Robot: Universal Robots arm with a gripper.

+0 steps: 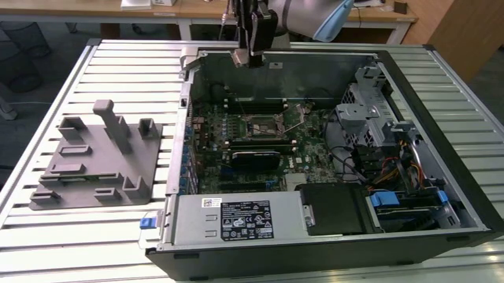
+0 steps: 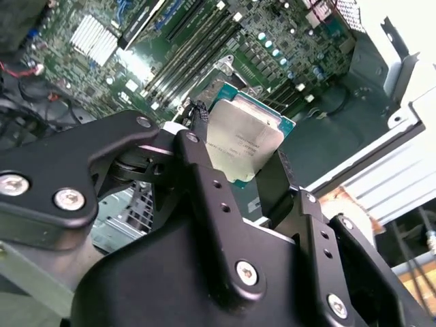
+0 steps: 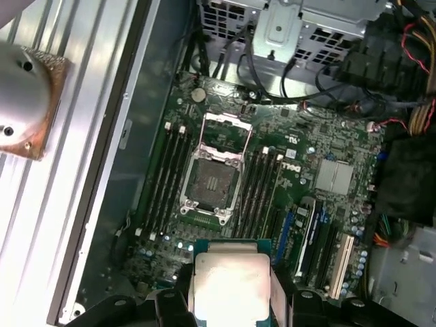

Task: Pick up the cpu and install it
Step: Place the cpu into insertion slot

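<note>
My gripper (image 1: 250, 58) hangs over the inside of the open computer case (image 1: 464, 194), above the motherboard. It is shut on the cpu (image 2: 245, 139), a flat square chip with a silver-grey top and a green border, held by two opposite edges between the black fingers (image 2: 204, 170). In the first wrist view the cpu (image 3: 228, 283) sits between the fingers (image 3: 286, 301), some way above the board. The square metal-framed socket (image 3: 212, 180) lies beneath with its load frame (image 3: 228, 129) swung up and its contact field bare. The socket (image 1: 264, 125) is in the board's middle.
A grey plastic holder block (image 1: 98, 159) lies on the slatted table at the exterior view's left. Memory slots (image 3: 170, 170) flank the socket. A drive cage (image 1: 370, 112), cables (image 1: 393, 171) and a power supply (image 1: 236, 218) crowd the case.
</note>
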